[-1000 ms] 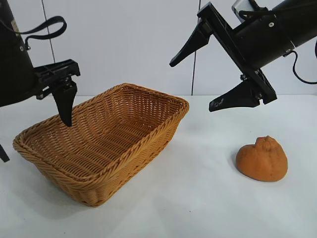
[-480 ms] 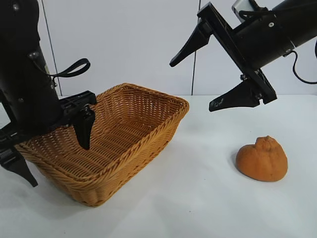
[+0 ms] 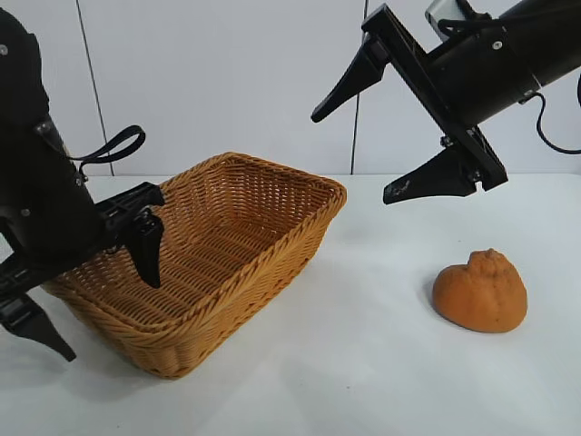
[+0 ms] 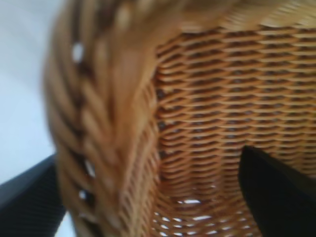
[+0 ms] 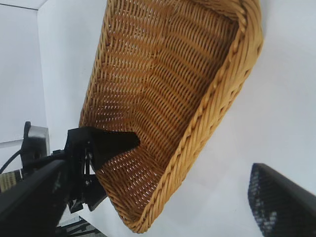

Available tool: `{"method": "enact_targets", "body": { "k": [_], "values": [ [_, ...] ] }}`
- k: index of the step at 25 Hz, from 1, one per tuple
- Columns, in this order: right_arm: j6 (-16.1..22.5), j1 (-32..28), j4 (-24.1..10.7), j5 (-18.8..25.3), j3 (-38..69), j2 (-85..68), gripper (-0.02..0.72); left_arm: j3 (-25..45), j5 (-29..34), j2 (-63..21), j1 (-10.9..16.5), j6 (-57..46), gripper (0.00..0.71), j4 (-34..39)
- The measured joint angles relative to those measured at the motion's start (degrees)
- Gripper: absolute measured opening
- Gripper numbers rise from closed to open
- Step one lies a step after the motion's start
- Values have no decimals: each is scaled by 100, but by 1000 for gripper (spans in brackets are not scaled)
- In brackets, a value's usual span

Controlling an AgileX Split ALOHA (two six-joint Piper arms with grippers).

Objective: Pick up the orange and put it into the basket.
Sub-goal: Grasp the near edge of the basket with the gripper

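Note:
The orange (image 3: 480, 291), dull and lumpy, lies on the white table at the right, well apart from the basket (image 3: 238, 289). This tan wicker basket stands left of centre and nothing shows inside it. My left gripper (image 3: 109, 318) is open and straddles the basket's left wall, one finger (image 3: 147, 250) inside and the other (image 3: 34, 325) outside. In the left wrist view the braided rim (image 4: 108, 123) runs between the two black fingers (image 4: 279, 192). My right gripper (image 3: 351, 159) hangs open and empty, high over the table between basket and orange.
The right wrist view looks down on the basket (image 5: 217, 98), with the left arm's finger (image 5: 106, 143) at its far end. A pale wall stands behind the table. Bare white tabletop (image 3: 363, 363) lies between the basket and the orange.
My left arm has come down and forward from above the basket's left end, so its fingers now sit on either side of the left wall. The right arm and orange have not moved.

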Motion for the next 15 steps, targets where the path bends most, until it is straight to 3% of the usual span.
{"method": "enact_targets", "body": {
  "k": [12,15],
  "values": [
    [0,0,0,-2,0,0,675,315,-138,0,153,367,618,-46],
    [0,0,0,-2,0,0,675,322,-138,0,153,463,584,-213]
  ]
}}
